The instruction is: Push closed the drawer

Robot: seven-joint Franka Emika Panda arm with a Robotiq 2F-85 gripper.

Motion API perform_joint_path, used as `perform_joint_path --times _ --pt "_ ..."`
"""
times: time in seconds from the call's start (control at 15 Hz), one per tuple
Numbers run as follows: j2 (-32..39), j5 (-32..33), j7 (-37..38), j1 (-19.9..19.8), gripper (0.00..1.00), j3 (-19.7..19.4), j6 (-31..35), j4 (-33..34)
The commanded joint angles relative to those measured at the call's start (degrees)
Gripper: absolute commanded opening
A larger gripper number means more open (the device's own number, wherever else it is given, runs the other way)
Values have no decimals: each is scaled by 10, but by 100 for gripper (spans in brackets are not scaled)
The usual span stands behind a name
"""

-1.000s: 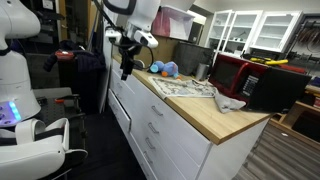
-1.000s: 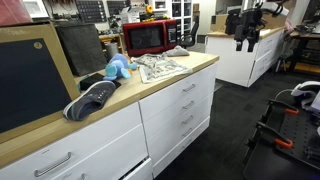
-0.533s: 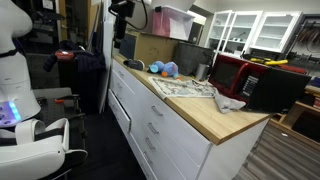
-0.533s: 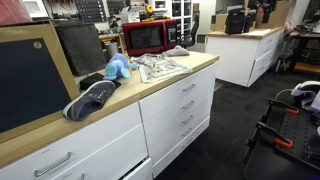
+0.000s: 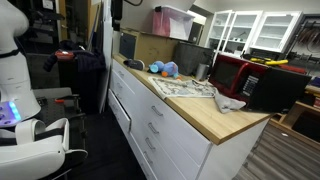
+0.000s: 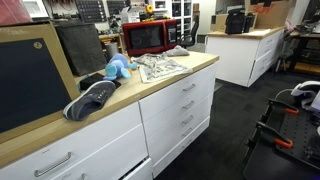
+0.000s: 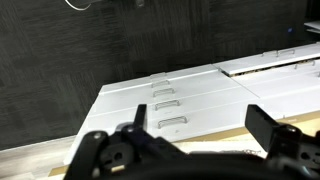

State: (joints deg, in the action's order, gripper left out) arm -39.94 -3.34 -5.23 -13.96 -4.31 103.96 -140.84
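The white cabinet with a wooden top [image 5: 215,118] shows in both exterior views, its handled drawer fronts [image 6: 185,100] not all flush. One drawer stands partly open in both of them. In the wrist view my gripper [image 7: 197,128] is open and empty, high above the cabinet, with the handled drawer fronts [image 7: 165,104] below it. A long white strip [image 7: 270,64] lies at the upper right; I cannot tell if it is the shallow drawer. A dark part of my arm [image 5: 114,10] shows at the top edge of an exterior view, and its white base and lower links at the left.
On the counter lie a blue plush toy [image 5: 165,69], a newspaper [image 5: 185,88], a red microwave [image 5: 232,70] and a grey shoe [image 6: 90,100]. My arm's white base [image 5: 20,90] stands across the dark aisle floor. A second white cabinet [image 6: 240,55] stands further back.
My gripper has risen from beside the cabinet's far end and gone up, almost out of both exterior views. Nothing on the counter has moved.
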Motion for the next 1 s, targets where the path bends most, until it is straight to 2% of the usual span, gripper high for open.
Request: perform_joint_path --times 0.0,0.07,0.47,0.93 --pt "0 11 11 22 100 -17 -1 1" --pt "-12 17 4 19 100 -19 13 -15" --pt "28 21 21 37 100 -10 63 14" --pt "91 19 79 63 100 15 7 65"
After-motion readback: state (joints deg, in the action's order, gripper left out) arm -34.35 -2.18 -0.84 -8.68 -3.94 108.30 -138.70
